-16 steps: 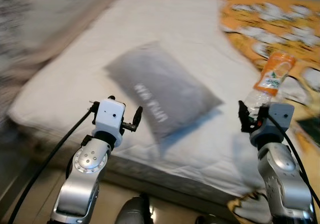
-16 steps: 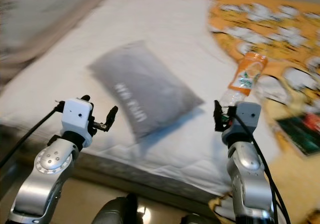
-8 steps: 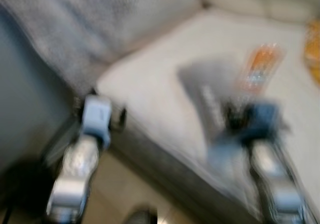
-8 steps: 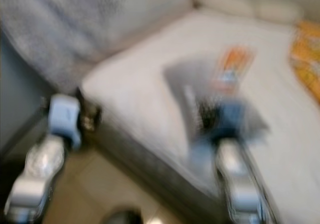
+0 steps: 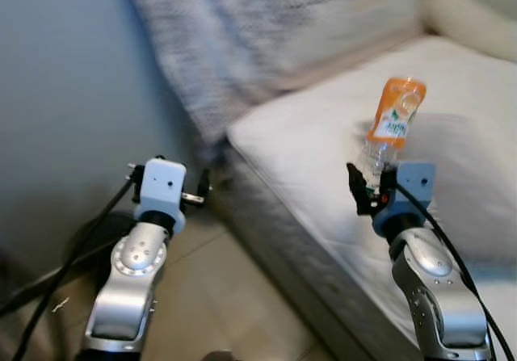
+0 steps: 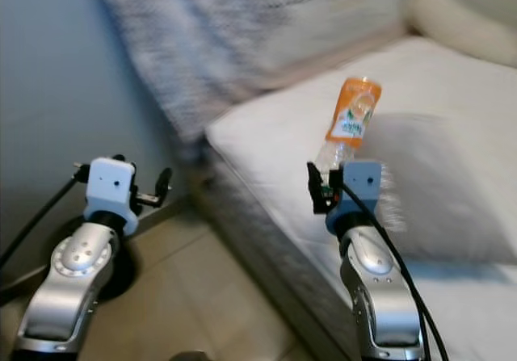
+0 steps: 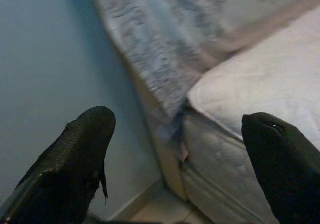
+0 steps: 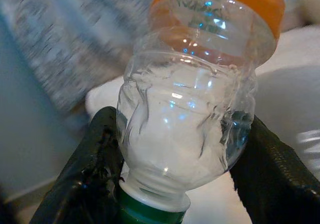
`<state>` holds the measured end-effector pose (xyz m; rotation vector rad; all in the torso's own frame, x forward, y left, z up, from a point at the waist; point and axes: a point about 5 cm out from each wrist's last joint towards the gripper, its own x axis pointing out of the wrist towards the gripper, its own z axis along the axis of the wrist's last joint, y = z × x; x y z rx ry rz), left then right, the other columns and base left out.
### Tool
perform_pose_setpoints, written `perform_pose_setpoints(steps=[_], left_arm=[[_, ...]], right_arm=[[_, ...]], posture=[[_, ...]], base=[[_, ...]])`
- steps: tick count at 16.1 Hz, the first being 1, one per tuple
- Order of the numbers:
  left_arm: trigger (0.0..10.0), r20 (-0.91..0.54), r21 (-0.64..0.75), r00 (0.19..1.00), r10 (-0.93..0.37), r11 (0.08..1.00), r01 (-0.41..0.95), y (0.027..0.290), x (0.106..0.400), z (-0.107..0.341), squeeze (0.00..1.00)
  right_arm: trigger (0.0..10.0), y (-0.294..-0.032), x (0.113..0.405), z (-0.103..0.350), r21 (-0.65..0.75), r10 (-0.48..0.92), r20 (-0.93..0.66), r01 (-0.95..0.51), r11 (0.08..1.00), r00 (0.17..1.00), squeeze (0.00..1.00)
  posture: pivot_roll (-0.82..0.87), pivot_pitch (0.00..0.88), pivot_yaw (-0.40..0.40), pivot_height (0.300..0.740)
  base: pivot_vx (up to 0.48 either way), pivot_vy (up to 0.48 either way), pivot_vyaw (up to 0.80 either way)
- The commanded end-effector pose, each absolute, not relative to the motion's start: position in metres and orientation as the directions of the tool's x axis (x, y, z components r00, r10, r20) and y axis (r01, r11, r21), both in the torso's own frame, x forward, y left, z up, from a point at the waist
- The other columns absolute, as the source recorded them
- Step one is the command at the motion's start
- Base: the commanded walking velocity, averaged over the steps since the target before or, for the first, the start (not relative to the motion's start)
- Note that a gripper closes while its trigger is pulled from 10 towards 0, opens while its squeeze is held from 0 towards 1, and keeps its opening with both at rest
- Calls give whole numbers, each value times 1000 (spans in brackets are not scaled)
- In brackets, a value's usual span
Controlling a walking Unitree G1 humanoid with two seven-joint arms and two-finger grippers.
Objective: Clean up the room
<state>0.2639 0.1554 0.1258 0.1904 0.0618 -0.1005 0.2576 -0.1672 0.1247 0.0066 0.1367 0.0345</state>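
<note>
Bottle (image 5: 393, 127): clear crumpled plastic with an orange label, pinched at its neck end by the right pincer (image 5: 368, 190), green cap toward the wrist, base pointing up and away. It is carried above the edge of the bed (image 5: 323, 135), whose white mattress lies ahead of and below that pincer. The left pincer (image 7: 175, 149) is empty, fingers spread wide, directed at the wall (image 5: 65, 94) beside the bed corner. Progress assessment: pickup is complete; disposal remains, and a black bin is partly visible behind the left arm.

Clear bottle (image 8: 187, 108) with orange label and green cap; white mattress (image 5: 323, 143); grey-speckled blanket (image 7: 165, 38); pale blue wall (image 5: 73, 78).
</note>
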Motion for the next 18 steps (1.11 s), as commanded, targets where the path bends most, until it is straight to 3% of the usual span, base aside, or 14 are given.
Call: perform_pose_setpoints(steps=[1,5,7,15,18], left_arm=[[10000,-76,165,995,-65,983,77,161,264,124,0],[10000,-74,238,996,-44,969,61,166,268,122,0],[10000,-45,196,996,-72,977,79,165,270,129,0],[10000,-52,175,996,-68,982,76,164,271,126,0],[10000,-52,177,996,-69,981,77,165,271,127,0]], right_arm=[[10000,-168,256,120,12,37,-154,-35,999,987,0],[10000,-161,257,107,54,75,-201,-65,996,977,0],[10000,-159,261,104,47,83,-221,-74,996,972,0],[10000,-172,264,100,7,39,-243,-38,999,969,0],[10000,-167,265,102,-2,85,-235,-88,996,968,0]], posture=[[40,0,42,740],[59,0,29,740],[64,0,28,740],[60,0,28,740],[64,0,32,740]], base=[[0,0,800],[0,0,800],[0,0,800],[290,0,0],[341,0,267]])
